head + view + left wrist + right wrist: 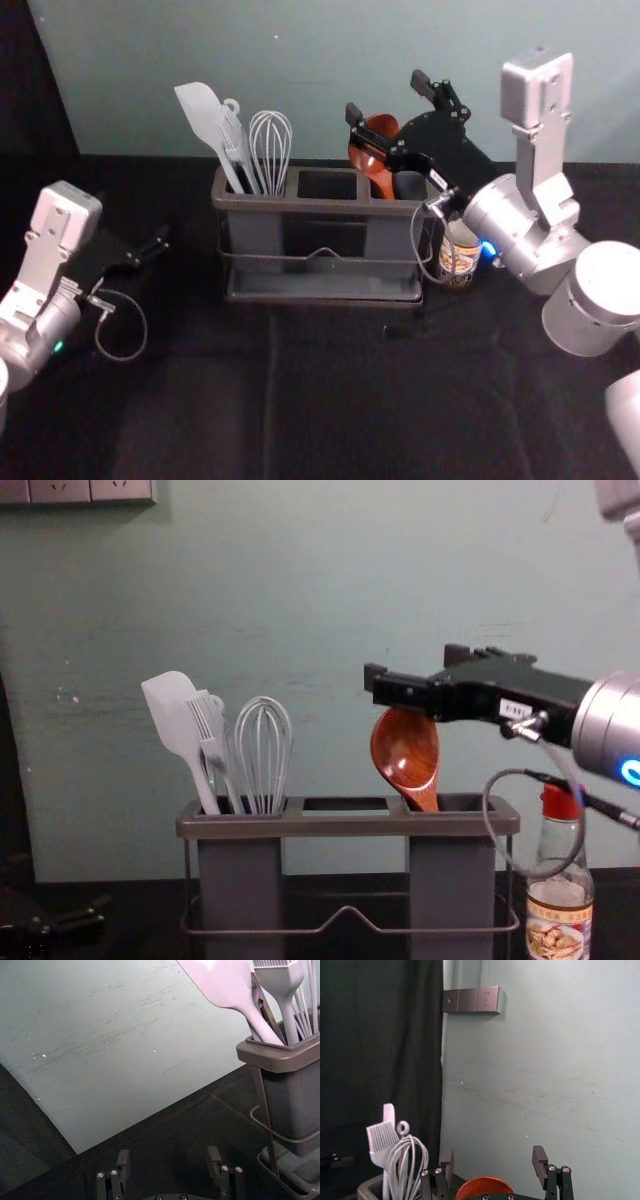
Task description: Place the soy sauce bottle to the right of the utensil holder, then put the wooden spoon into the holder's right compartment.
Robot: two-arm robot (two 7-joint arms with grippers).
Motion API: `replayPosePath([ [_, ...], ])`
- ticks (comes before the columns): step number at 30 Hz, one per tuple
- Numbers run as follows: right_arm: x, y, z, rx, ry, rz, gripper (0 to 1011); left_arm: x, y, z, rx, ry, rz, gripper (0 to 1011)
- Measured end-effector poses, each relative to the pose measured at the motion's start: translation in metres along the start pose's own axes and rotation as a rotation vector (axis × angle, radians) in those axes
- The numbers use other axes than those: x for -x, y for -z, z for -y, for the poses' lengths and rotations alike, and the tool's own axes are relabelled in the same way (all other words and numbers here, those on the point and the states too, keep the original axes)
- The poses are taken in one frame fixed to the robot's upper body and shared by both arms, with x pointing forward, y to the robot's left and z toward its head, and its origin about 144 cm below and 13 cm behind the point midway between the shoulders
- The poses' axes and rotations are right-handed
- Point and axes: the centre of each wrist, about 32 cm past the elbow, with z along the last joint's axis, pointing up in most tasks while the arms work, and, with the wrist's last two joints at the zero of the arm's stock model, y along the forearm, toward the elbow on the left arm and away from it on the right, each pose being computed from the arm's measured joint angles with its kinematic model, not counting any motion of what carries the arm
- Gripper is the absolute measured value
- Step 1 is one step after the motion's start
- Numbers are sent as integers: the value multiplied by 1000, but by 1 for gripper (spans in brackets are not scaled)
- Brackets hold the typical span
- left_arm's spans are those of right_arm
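Note:
My right gripper [387,98] is open over the holder's right side; in the right wrist view the gripper [493,1160] has the top of the spoon bowl [485,1186] low between its fingers, not clamped. The wooden spoon [405,750] stands bowl up, leaning slightly, its handle down in the right compartment of the utensil holder [345,826]. The soy sauce bottle [560,910], red-capped, stands upright just right of the holder, partly behind the gripper's cable. My left gripper [152,246] stays parked left of the holder; in the left wrist view the gripper [169,1157] is open and empty.
A white spatula [203,115], a brush and a whisk [270,150] stand in the holder's left compartment. Behind everything rises a pale wall [320,580]. A small dark object [400,331] lies on the black cloth in front of the holder.

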Motion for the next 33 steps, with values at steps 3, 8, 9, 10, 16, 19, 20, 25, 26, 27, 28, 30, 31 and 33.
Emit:
replayPosePath([
  [3,-4,-12,3,12,-23,-11,1002,0,0,0,0,0,0,1005],
  [8,-10,-29,11,41,-60,-32,1002,0,0,0,0,0,0,1005],
  [9,-11,-31,13,47,-65,-35,1002,0,0,0,0,0,0,1005],
  [10,-14,-36,17,55,-78,-41,1002,0,0,0,0,0,0,1005],
  [16,-22,-48,38,78,-121,-57,1002,0,0,0,0,0,0,1005],
  [19,-29,-54,56,96,-132,-60,1002,0,0,0,0,0,0,1005],
  [20,-30,-55,59,100,-134,-61,1002,0,0,0,0,0,0,1005],
  [25,-40,-58,81,132,-157,-74,1002,0,0,0,0,0,0,1005],
  [26,-43,-57,88,143,-167,-82,1002,0,0,0,0,0,0,1005],
  [27,-44,-57,92,149,-172,-86,1002,0,0,0,0,0,0,1005],
  [28,-47,-55,99,161,-180,-97,1002,0,0,0,0,0,0,1005],
  [30,-49,-53,107,175,-186,-108,1002,0,0,0,0,0,0,1005],
  [31,-50,-51,110,183,-187,-114,1002,0,0,0,0,0,0,1005],
  [33,-52,-48,117,194,-188,-124,1002,0,0,0,0,0,0,1005],
])
